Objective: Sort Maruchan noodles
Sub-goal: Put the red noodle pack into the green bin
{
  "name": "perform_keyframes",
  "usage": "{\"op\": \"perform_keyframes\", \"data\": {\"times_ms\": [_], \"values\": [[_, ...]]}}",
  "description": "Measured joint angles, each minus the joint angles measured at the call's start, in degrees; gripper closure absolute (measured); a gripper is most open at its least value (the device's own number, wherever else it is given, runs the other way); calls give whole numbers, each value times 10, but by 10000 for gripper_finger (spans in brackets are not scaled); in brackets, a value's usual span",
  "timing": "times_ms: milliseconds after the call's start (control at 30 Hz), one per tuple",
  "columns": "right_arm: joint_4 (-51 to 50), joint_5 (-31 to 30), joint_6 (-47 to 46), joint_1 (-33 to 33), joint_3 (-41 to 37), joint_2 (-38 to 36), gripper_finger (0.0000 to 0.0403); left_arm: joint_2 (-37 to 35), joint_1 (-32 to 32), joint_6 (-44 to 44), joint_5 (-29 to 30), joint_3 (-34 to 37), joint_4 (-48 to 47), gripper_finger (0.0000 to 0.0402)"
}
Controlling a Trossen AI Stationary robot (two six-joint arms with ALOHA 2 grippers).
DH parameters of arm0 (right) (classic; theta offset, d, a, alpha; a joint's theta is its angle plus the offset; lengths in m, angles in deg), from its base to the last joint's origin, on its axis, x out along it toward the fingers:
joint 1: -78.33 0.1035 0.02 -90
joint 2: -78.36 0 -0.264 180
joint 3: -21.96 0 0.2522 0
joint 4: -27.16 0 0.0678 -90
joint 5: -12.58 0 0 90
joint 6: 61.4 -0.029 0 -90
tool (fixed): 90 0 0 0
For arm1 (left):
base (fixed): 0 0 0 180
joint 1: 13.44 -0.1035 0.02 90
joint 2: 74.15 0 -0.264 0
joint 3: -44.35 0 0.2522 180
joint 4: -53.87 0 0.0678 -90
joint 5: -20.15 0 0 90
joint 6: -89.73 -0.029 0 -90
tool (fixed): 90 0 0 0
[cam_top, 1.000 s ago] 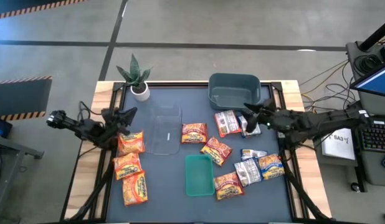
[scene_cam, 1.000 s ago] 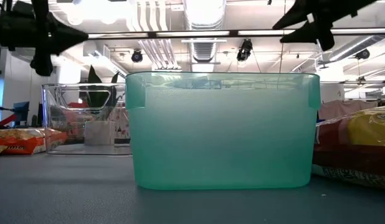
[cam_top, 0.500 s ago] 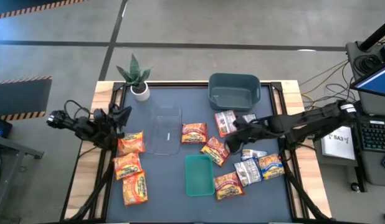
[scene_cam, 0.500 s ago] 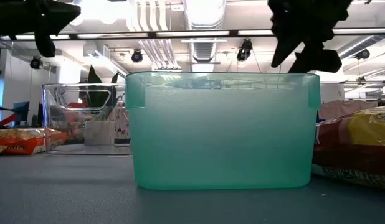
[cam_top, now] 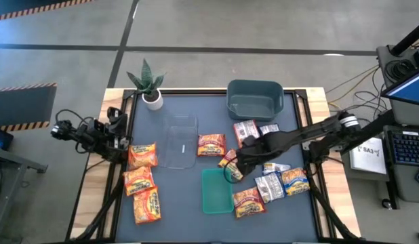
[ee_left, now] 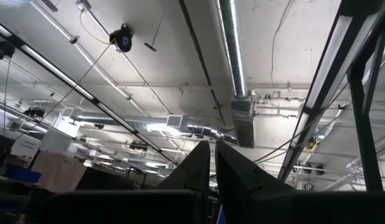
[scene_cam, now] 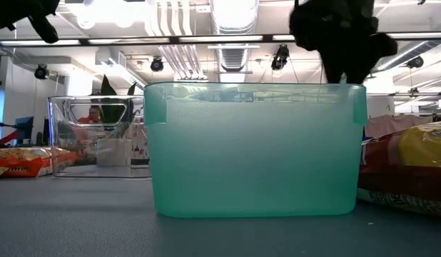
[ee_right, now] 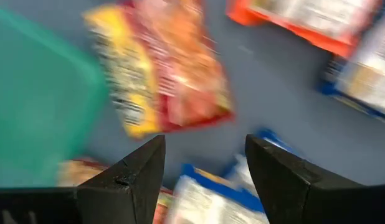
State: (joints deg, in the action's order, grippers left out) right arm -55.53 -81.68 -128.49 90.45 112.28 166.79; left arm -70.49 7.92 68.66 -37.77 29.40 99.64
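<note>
**Right gripper over a red-yellow packet, left arm parked**

High: right gripper [cam_top: 234, 165] above an orange-red packet [cam_top: 231, 163] beside the green bin [cam_top: 216, 193]; other noodle packets [cam_top: 143, 183] scattered both sides. Left gripper [cam_top: 113, 129] at table's left edge.

Low: green bin [scene_cam: 252, 150] fills view; clear bin [scene_cam: 95, 135] behind.

Left wrist: fingers [ee_left: 199, 168] pressed together, pointing at ceiling.

Right wrist: fingers [ee_right: 280, 177] spread wide, empty, over packet [ee_right: 164, 68].

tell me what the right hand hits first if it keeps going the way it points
Most likely the orange-red packet lying beside the green bin. The open right hand points down at it, with the packet centred ahead of its fingers. How far above the packet it sits is unclear.
</note>
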Motion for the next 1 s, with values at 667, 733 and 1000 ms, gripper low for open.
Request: {"op": "perform_keyframes", "data": {"times_ms": [667, 733, 1000], "values": [[-65, -10, 101, -4, 30, 134, 193, 0, 0, -40, 4, 0, -9, 393], [-64, -45, 132, 0, 30, 133, 193, 3, 0, -37, 0, 0, -10, 393], [10, -100, 217, 3, -5, 44, 193, 97, 0, 17, -65, -75, -86, 393]]}}
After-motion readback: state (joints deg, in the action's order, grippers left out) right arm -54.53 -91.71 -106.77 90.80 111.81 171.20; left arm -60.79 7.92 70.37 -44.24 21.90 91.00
